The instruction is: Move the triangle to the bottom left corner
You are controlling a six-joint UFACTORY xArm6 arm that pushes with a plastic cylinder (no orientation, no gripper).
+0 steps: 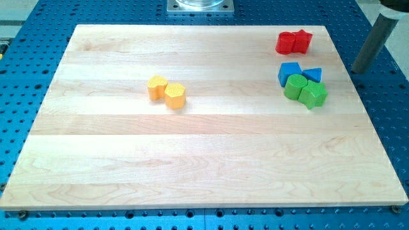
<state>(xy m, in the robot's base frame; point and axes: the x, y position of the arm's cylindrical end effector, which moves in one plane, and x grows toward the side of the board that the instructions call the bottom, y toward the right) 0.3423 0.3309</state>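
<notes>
A small blue triangle (314, 74) lies near the right edge of the wooden board (192, 166). A blue block (289, 72) touches its left side, and a green round block (295, 87) and a green block (314, 95) touch it from below. My rod comes down at the view's upper right. My tip (360, 69) is off the board over the blue table, to the right of the triangle and apart from it.
Two red blocks (293, 42) sit together near the board's top right corner. Two yellow blocks (167, 91) sit together left of the board's centre. A metal mount (200, 6) is at the top edge.
</notes>
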